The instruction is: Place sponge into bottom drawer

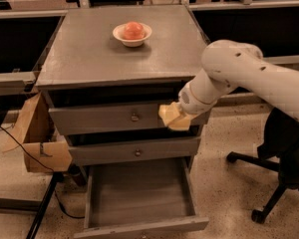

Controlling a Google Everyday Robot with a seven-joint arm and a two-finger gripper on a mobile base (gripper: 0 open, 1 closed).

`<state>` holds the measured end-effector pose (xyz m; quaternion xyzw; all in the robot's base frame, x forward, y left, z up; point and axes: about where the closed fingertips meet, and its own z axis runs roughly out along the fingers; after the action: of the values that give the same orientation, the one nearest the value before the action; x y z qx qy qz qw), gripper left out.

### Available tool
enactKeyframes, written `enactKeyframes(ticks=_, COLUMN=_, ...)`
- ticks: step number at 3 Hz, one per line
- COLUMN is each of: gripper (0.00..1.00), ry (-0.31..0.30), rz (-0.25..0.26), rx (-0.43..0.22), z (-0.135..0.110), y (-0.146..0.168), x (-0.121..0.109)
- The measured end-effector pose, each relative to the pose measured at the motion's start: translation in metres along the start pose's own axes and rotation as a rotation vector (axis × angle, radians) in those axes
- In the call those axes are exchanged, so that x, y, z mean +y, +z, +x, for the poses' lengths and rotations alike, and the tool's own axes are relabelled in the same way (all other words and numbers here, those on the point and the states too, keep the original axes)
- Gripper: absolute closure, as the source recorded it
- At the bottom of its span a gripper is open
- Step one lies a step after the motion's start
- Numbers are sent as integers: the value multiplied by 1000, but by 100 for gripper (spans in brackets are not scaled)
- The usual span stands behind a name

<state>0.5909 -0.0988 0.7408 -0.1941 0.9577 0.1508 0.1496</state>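
Note:
My gripper [174, 117] hangs in front of the right end of the top drawer's front, well above the bottom drawer. It is shut on the sponge [172, 117], a pale yellow lump that blends with the yellow pads. The bottom drawer [139, 225] is pulled out towards me below the cabinet, and its grey tray shows nothing inside. My white arm [239, 78] reaches in from the right.
A white bowl [132, 34] with a red-orange fruit sits on the grey cabinet top [89, 54]. Two upper drawers with round knobs [134, 117] are slightly ajar. A cardboard box [37, 138] stands at the left, and a black office chair [284, 163] at the right.

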Motion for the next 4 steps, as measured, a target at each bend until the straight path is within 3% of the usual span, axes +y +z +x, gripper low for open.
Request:
enactKeyframes(ticks=2, gripper=100, ry=-27, rz=-95, rx=89, z=43, y=151, x=44)
enactKeyframes(ticks=3, gripper=100, ry=-27, rz=-94, rx=89, z=43, y=150, x=45)
enactKeyframes(ticks=4, gripper=100, ry=-52, rz=-61, rx=66, z=42, y=147, x=46)
